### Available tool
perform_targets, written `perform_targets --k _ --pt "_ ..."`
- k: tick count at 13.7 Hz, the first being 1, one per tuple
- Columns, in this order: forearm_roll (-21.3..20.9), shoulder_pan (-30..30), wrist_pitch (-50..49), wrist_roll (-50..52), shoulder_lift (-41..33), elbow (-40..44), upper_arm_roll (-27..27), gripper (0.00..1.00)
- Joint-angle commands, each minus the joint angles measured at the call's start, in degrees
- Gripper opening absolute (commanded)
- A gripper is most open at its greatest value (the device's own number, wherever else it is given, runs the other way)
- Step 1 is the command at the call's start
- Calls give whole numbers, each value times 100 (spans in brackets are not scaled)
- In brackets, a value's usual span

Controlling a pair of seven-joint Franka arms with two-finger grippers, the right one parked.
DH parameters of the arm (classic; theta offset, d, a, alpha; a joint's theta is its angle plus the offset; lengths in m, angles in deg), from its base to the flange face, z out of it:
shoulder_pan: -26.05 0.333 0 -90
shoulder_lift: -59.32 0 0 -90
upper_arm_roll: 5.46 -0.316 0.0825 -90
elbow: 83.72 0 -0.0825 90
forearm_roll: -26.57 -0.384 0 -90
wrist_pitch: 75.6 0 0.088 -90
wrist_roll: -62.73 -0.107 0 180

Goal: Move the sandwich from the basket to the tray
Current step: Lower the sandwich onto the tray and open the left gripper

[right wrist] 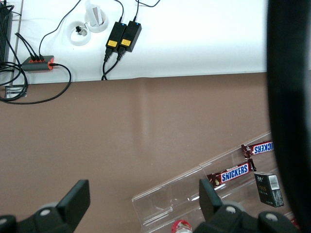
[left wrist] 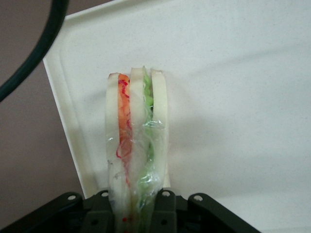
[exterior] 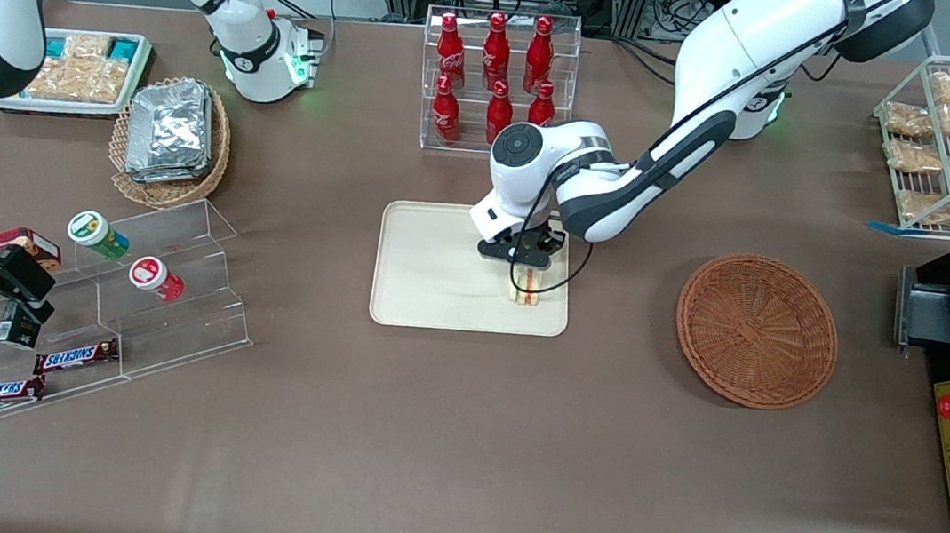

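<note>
In the front view, the sandwich (exterior: 525, 286) stands on edge at the lower right of the tray (exterior: 423, 252), close to its rim. Just above it in the frame our gripper (exterior: 527, 261) has its fingers closed on the wedge, pinching it through the wrap. At centre right, toward the working arm's end of the table, the basket (exterior: 757, 329) sits with nothing in it.

We judge the risk to be tipping: released upright so near the rim, the sandwich could topple onto the edge or off it.

The wrist view shows the sandwich (left wrist: 136, 145) and its layers against the tray (left wrist: 233, 73); only the front view shows the basket.
</note>
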Motion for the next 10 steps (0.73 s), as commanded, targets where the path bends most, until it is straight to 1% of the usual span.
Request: perform_targets --k 1,2,3,4,6,7,10 --pt "-47 -136 -22 220 144 133 -32 20" --pt "-55 -136 -23 429 170 133 -32 37" --pt "-64 -145 -40 544 188 133 -32 48" --pt "-56 -145 -49 563 197 133 -32 66" --pt "-47 -128 -75 572 179 133 -41 92" --pt "-47 -110 -75 589 162 142 -41 98" --pt "-38 -75 -84 817 109 290 -49 99"
